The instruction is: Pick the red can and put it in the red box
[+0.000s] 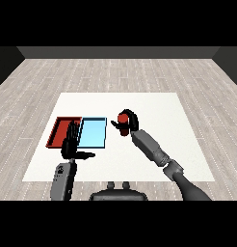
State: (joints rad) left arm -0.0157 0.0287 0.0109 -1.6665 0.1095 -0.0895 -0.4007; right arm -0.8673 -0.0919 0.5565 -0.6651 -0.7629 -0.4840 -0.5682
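The red can [123,118] stands upright just right of the light blue tray [93,134], and my right hand [129,123] is curled round it, fingers and thumb wrapping its sides. Whether the can rests on the table or hangs slightly above it, I cannot tell. The red tray [60,130] lies at the left, touching the blue tray's left side. My left hand [71,144] is raised in front of the seam between the two trays, fingers straight and thumb spread to the right, holding nothing. It hides part of the red tray's right edge.
The white table [154,108] stretches wide to the right and behind the trays. Its front edge [115,181] runs beneath my arms. Grey wood flooring surrounds the table.
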